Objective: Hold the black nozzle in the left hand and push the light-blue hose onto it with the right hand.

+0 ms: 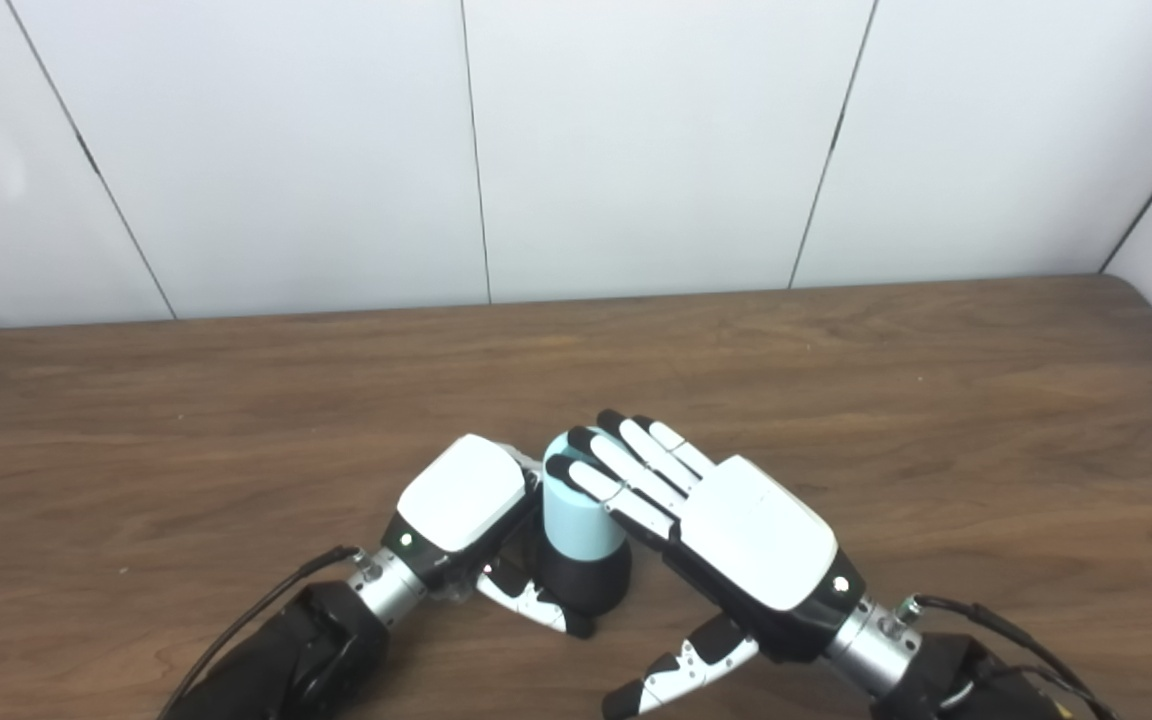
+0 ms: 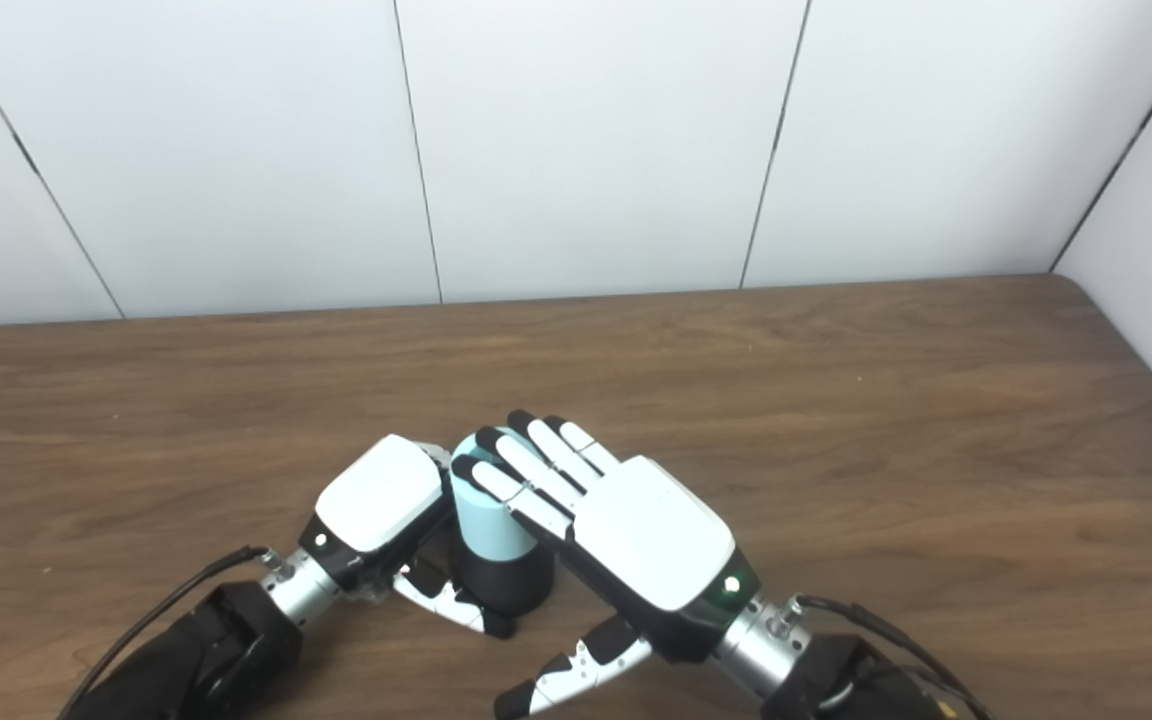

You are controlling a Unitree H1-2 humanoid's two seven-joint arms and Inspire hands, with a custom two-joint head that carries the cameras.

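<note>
A black nozzle (image 1: 591,582) stands upright on the wooden table (image 1: 836,400) near its front edge. A short light-blue hose (image 1: 573,525) sits on top of it like a cap. My left hand (image 1: 461,495) wraps the nozzle from the left: its thumb lies across the black base in front, and its fingers curl out of sight behind. My right hand (image 1: 736,530) comes in from the right, flat and palm down. Its straight fingers (image 1: 601,480) lie over the top of the hose, and its thumb hangs free near the table's front.
White wall panels (image 1: 636,150) close off the table at the back and at the right corner. Black cables run along both forearms. Nothing else lies on the brown tabletop around the hands.
</note>
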